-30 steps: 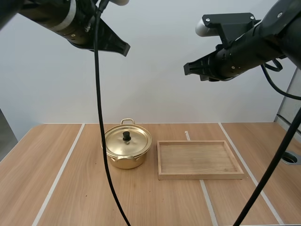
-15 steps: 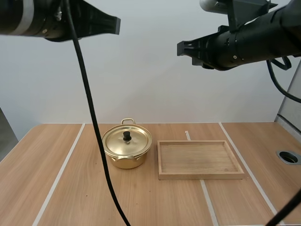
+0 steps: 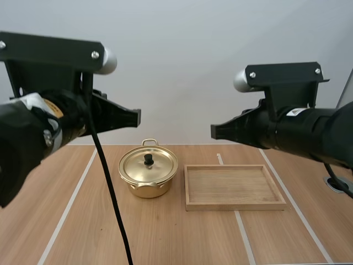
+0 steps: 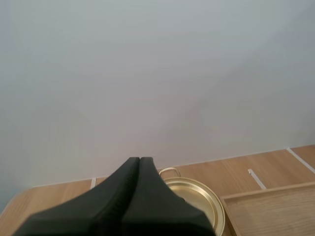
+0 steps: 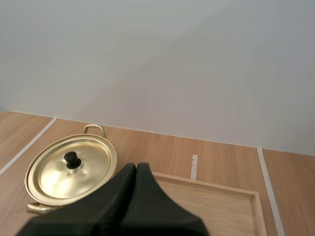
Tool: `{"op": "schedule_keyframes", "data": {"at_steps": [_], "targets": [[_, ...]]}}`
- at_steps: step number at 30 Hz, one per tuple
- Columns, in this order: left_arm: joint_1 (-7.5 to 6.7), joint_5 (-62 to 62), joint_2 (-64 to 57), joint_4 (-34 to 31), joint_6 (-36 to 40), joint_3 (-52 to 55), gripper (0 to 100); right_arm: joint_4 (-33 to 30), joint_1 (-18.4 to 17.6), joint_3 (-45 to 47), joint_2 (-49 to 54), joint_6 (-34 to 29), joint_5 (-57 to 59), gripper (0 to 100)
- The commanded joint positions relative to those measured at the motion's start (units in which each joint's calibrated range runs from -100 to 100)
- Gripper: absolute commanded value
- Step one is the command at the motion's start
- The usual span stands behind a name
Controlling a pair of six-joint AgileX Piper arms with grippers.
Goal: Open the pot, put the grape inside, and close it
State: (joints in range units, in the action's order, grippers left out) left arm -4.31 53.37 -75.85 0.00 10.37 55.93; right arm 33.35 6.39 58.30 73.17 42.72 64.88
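pot (image 3: 148, 178): on worktop (image 3: 83, 221) just beside wooden tray (image 3: 234, 207), lid (image 3: 157, 167) on, so opening comes first | left gripper (image 4: 139, 162): fingers clenched empty, high, facing pot, likely staged for lid | right gripper (image 5: 136, 168): clenched empty, high, facing wooden tray

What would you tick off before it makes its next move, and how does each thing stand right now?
1. Lid sits squarely on the pot: ok.
2. Its black knob is uncovered and upright: ok.
3. Left gripper open for a grasp: not ok, shut.
4. Right gripper open for a grasp: not ok, shut.
5. Wooden tray stands apart from the pot: ok.
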Motion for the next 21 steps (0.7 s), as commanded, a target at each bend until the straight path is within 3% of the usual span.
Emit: {"op": "schedule_keyframes", "data": {"at_steps": [1, 15, 21], "targets": [[0.09, -4.2, -1.2, -0.7, 1.1, 4.4, 0, -0.1, 0.2, 2.3, 1.3, 0.9, -1.7, 0], [0.09, -19.5, -1.4, -2.2, 0.3, 17.8, 0, 0.8, 0.2, 4.0, 1.1, 1.1, -2.6, 0], [0.09, -25.2, -1.4, -2.8, -2.4, 23.5, 0, 3.3, 0.2, 9.7, 1.2, 6.2, -6.3, 0]]}}
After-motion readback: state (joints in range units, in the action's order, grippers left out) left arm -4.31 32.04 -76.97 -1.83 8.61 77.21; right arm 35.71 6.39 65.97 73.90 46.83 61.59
